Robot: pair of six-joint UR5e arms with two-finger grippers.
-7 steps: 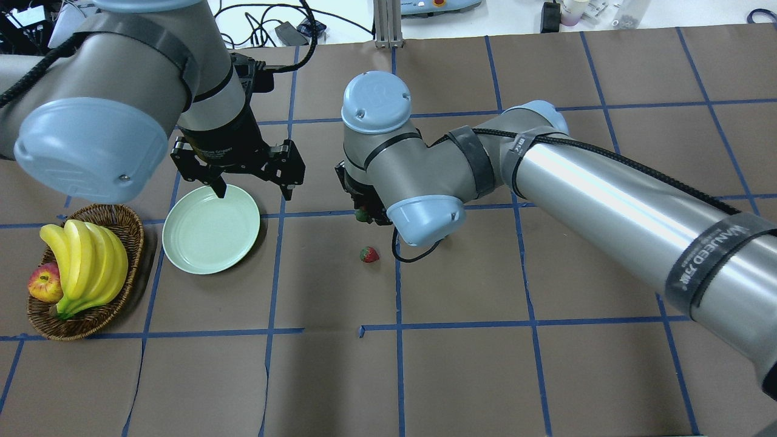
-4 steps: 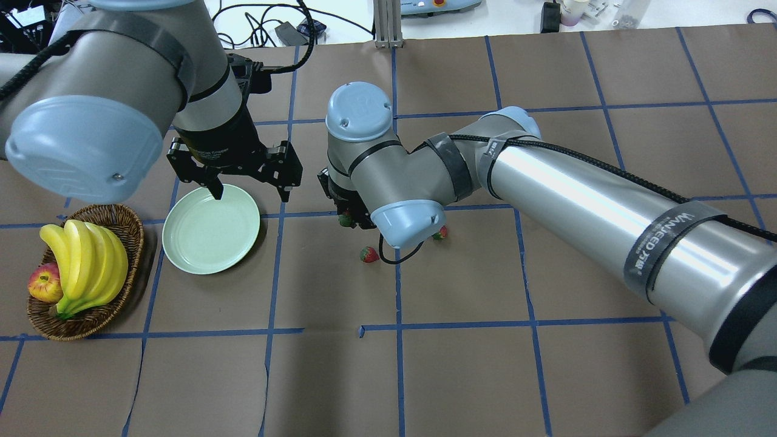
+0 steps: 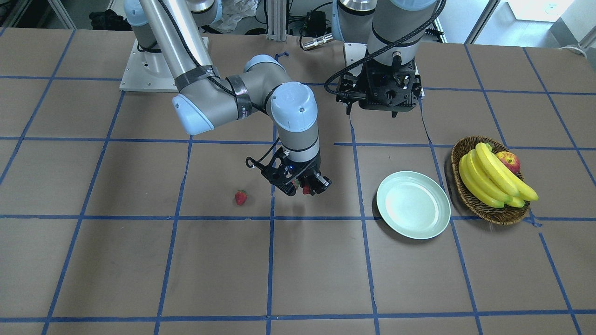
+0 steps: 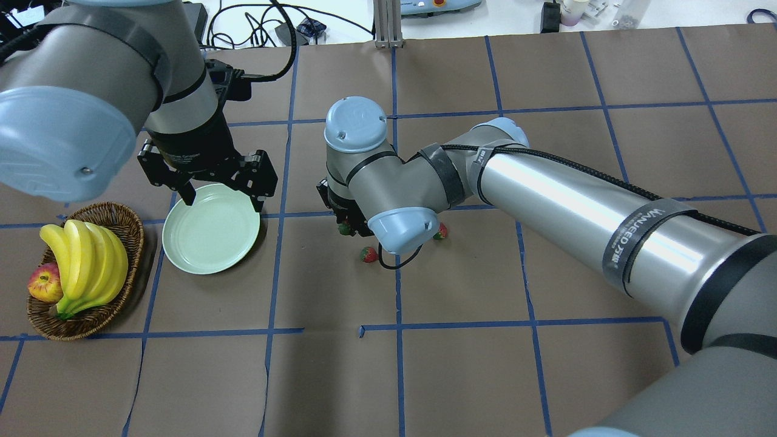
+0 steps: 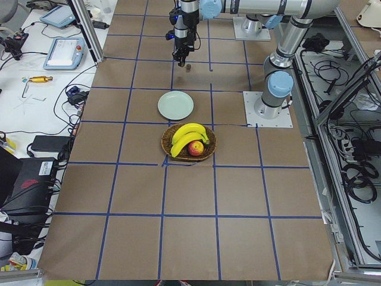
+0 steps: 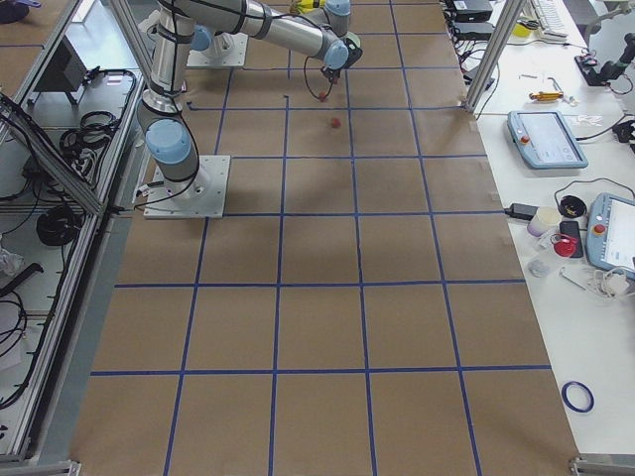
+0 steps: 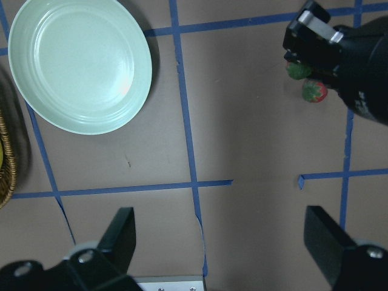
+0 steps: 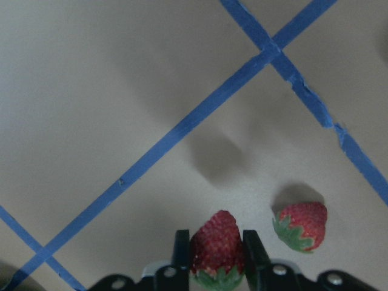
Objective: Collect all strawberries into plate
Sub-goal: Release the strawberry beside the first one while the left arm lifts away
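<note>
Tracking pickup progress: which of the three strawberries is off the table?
The strawberry gripped by the right gripper; the other two strawberries lie loose on the table.

Far out on the robot's left stands the basket [image 4: 137, 240], bananas [image 4: 88, 264] in it, the apple [image 4: 44, 283] tucked at their left. Just right of the basket lies the plate [image 4: 210, 229], the two not touching. The left gripper [image 4: 223, 200] hangs high over the table [image 4: 485, 376], on the robot's side of the plate. Mid-table: the right gripper [image 3: 305, 190] has the held strawberry [image 8: 216, 245] between its fingers, off the surface. Just beside it, down on the table to its right, lies the second strawberry [image 4: 368, 254]. Further right again, the third strawberry [image 4: 441, 231]. All three lie well right of the plate.
</note>
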